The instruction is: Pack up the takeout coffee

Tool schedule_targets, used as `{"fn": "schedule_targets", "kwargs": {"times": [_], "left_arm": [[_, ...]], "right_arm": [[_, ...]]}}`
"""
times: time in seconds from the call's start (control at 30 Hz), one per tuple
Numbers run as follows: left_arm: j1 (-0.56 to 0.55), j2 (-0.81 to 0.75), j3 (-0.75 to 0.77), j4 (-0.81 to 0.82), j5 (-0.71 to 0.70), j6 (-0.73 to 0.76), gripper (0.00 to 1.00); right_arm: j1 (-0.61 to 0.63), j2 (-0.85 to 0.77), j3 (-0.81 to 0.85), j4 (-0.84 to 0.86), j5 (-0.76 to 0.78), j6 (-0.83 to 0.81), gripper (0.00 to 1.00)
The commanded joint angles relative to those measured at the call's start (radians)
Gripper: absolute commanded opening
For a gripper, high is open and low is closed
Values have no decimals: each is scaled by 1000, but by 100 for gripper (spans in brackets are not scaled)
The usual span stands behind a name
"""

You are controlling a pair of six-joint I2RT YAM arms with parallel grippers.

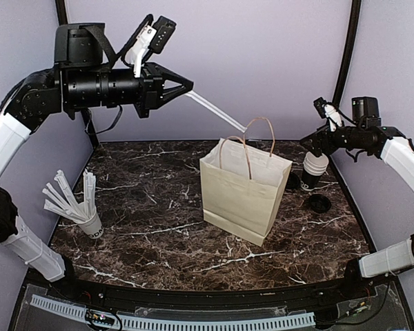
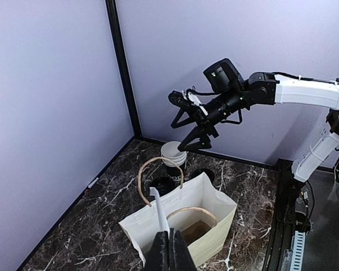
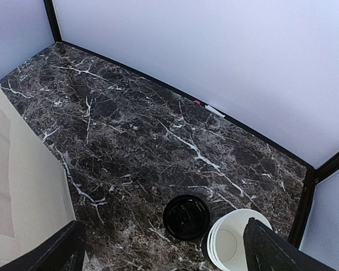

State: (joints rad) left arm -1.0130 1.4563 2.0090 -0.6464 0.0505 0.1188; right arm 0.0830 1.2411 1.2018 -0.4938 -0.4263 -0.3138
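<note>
My left gripper [image 1: 190, 87] is high at the back left, shut on a white paper-wrapped stick [image 1: 217, 110] whose far end hangs over the cream handled bag [image 1: 243, 189]. In the left wrist view the gripper [image 2: 170, 240] holds the stick [image 2: 158, 212] above the open bag [image 2: 214, 206]; a brown shape lies on the bag's bottom, and I cannot tell what it is. A stack of lidless white cups [image 1: 314, 169] stands right of the bag, with black lids [image 1: 320, 203] loose beside it. My right gripper [image 1: 314, 145] is open and empty just above the stack [image 3: 234, 240].
A white cup of paper-wrapped sticks [image 1: 90, 222] stands at the front left. A second black lid [image 2: 161, 185] lies behind the bag, and one lid [image 3: 186, 217] lies next to the cups. Purple walls close the back and sides.
</note>
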Motion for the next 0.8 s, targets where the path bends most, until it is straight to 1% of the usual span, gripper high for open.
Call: {"fn": "schedule_targets", "kwargs": {"times": [0.0, 0.1, 0.13, 0.2, 0.23, 0.33, 0.37, 0.4, 0.43, 0.5, 0.6, 0.67, 0.7, 0.73, 0.77], "left_arm": [[-4, 84, 36, -69, 42, -18, 0], [-4, 156, 77, -97, 77, -15, 0], [-4, 201, 87, -101, 91, -15, 0], [-4, 282, 137, -126, 145, -17, 0], [-5, 313, 187, -147, 184, -21, 0], [-8, 438, 272, -170, 245, -27, 0], [-8, 457, 303, -166, 253, -31, 6], [-9, 491, 319, -163, 248, -33, 16], [-10, 502, 339, -149, 224, -36, 36], [-11, 507, 343, -116, 202, -19, 53], [-12, 468, 321, -77, 156, 18, 61], [-11, 400, 242, 14, 83, 46, 76], [-10, 334, 157, 53, 14, 72, 80], [-8, 300, 103, 133, -72, 98, 88], [-3, 231, -2, 177, -109, 108, 92]], "right_arm": [[-9, -24, -7, 27, -11, -9, 99], [-9, -30, -11, 31, -12, -9, 99], [-9, -32, -14, 32, -10, -9, 99], [-9, -36, -17, 34, -4, -12, 99], [-9, -37, -16, 33, -1, -13, 99], [-9, -40, -13, 29, 1, -15, 99], [-9, -41, -12, 28, 0, -15, 99], [-9, -42, -12, 28, 0, -15, 99], [-9, -43, -11, 26, 1, -15, 98], [-11, -46, -9, 25, 6, -14, 99], [-13, -52, 6, 25, 5, 1, 99], [-17, -60, 21, 35, 39, 21, 99], [-18, -68, 29, 48, 75, 46, 99], [-21, -72, 37, 58, 122, 73, 99], [-25, -74, 48, 63, 156, 91, 99]]}}
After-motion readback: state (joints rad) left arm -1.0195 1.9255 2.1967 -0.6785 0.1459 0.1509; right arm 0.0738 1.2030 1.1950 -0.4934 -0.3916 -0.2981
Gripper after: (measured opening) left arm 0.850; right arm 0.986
